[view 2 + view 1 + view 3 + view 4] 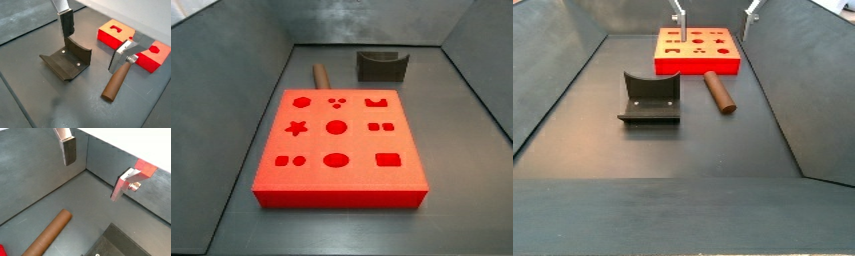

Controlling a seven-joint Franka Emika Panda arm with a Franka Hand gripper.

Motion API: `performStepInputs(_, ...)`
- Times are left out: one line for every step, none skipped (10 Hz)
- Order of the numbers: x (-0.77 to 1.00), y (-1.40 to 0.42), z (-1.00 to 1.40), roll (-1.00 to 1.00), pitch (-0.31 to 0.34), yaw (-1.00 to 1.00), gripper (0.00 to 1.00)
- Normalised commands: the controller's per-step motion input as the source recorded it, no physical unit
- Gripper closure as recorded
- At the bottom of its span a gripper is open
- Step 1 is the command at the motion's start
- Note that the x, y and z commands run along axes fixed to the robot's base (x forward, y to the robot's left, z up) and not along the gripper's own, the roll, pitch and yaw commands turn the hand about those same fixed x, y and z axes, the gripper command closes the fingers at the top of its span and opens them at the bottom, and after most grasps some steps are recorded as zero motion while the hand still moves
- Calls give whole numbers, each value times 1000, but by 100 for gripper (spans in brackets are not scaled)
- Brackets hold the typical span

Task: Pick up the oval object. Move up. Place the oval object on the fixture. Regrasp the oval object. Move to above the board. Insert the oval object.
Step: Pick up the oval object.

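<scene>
Grey bin floor (660,150) w/ sloped walls. Red board (698,51) sits beyond the gripper (93,37), whose fingers are spread wide, nothing between. Fixture (67,60) below it, oval object (119,81) lying flat just beside, both untouched.

gripper (93,37) high up, jaws spread wide, nothing between the fingers (67,24)

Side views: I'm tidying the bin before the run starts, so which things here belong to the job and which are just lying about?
Job:
- peg, lying on the floor beside the fixture
- fixture
- board
- gripper, open, hanging above the floor, holding nothing

Lying about:
- nothing loose; only the grey bin walls remain
</scene>
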Motion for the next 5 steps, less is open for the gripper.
performStepInputs(-134,-306,-223,0,0,0,0)
performStepInputs(-69,0,-197,-167,0,31,0)
performStepInputs(-494,-557,-349,53,-261,483,0)
performStepInputs(117,-940,-860,0,159,237,0)
performStepInputs(143,-971,-831,0,143,197,0)
